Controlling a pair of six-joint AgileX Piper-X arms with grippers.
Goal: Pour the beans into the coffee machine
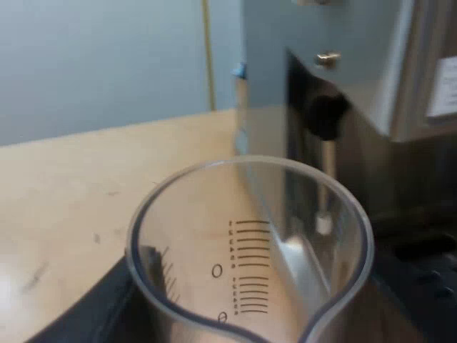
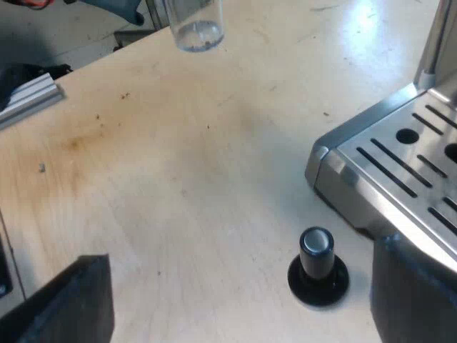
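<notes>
The clear measuring glass (image 1: 250, 250) with printed scale marks sits right under the left wrist camera, between my left gripper's (image 1: 257, 314) dark fingers (image 1: 100, 304), which are shut on it. I see no beans inside it. Just beyond it stands the espresso machine (image 1: 357, 100) with its black side knob (image 1: 325, 114) and thin steam wand (image 1: 325, 186). In the right wrist view the same glass (image 2: 196, 25) shows far off over the wooden table. My right gripper (image 2: 243, 314) hangs open above the table with nothing between its fingers (image 2: 68, 300).
A black tamper (image 2: 318, 268) with a silver top stands on the wooden table (image 2: 178, 164), close to the corner of the machine's slotted metal drip tray (image 2: 389, 179). A grey metal rail (image 2: 28, 96) lies at the table's edge.
</notes>
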